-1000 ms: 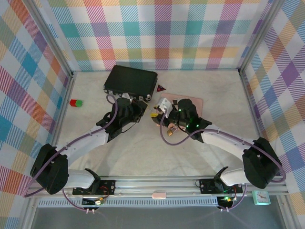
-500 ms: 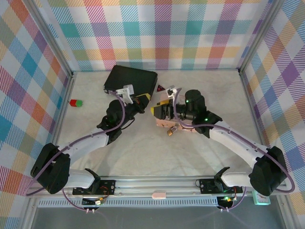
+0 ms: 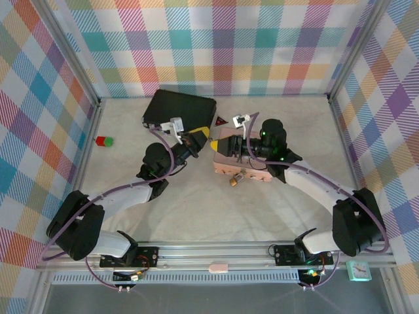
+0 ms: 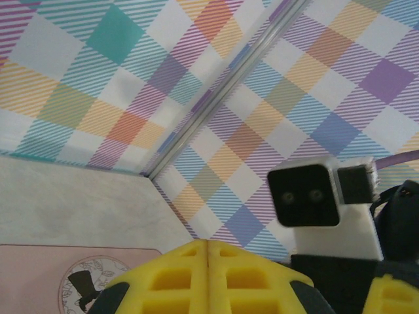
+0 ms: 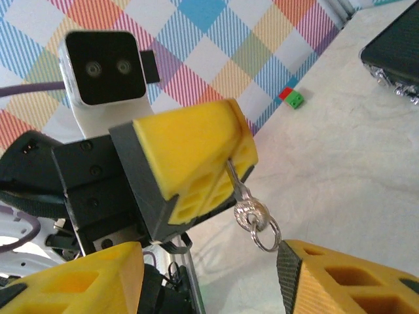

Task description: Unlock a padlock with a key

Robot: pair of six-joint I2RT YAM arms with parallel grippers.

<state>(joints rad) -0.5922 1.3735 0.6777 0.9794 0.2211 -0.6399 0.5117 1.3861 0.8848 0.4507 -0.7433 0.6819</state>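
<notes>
Both arms have risen from the left side of the pink box, where they were already well above the table a second ago, and now face each other above its left edge. The left gripper is clenched on the key, pinching the blade end so that the round head and its split ring dangle free. The right gripper stands released and empty, its fingers wide apart on either side of the hanging ring. The padlock has not moved. It lies at the box's near edge, toward the middle of the table, apart from both grippers. With the blade buried between the pads, the key probably cannot enter the lock as held, so this looks like the set-up for a hand-over or regrip, and the unlocking itself has not begun.

No writing can be read. The box lid carries a round emblem of a figure in a top hat. No label shows on the black case at the far edge, and the clock off the near right corner is too small to read.
</notes>
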